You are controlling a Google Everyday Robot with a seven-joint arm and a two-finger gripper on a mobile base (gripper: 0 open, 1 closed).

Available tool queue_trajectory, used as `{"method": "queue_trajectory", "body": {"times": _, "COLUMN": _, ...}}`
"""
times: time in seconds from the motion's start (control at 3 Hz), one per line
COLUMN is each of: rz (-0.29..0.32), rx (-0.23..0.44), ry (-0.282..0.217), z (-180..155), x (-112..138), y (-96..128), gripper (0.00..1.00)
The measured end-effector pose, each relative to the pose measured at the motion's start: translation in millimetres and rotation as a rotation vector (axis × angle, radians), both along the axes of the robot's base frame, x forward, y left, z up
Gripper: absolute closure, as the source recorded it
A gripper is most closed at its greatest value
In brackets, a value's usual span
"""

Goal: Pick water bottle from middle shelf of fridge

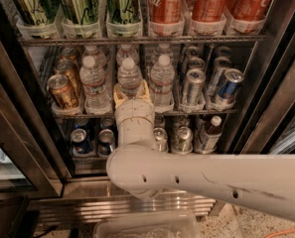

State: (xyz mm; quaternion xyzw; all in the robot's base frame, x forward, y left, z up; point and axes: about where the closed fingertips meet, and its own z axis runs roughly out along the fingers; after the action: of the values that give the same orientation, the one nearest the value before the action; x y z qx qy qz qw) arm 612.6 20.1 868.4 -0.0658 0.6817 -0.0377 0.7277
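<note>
Three clear ribbed water bottles with white caps stand in a front row on the middle shelf [206,112] of the fridge [18,133]. The middle water bottle [129,76] has my gripper [131,94] right at its lower half, with the pale gripper parts on either side of its base. The bottle stands upright in its lane. My white arm [211,177] reaches in from the lower right and hides the bottle's bottom and part of the shelf below. The left bottle [93,83] and the right bottle [162,78] stand close on either side.
Gold cans [62,90] stand left of the bottles, silver and blue cans [229,86] right. Tall green cans [80,4] and red cans [164,1] fill the rack above. Short cans [82,140] and a dark bottle with white cap [209,133] are below. A clear bin [147,227] lies on the floor.
</note>
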Motion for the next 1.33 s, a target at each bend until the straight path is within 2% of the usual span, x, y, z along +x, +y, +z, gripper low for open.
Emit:
{"method": "queue_trajectory", "body": {"times": 0.67, "rz": 0.013, "rx": 0.054, "ry": -0.034, "z": 21, "x": -13, "y": 2, "gripper": 1.0}}
{"method": "queue_trajectory", "body": {"times": 1.0, "rz": 0.026, "rx": 0.07, "ry": -0.014, "z": 26, "x": -18, "y": 3, "gripper": 1.0}}
{"method": "queue_trajectory", "body": {"times": 1.33, "rz": 0.03, "rx": 0.054, "ry": 0.052, "z": 30, "x": -28, "y": -6, "gripper": 1.0}}
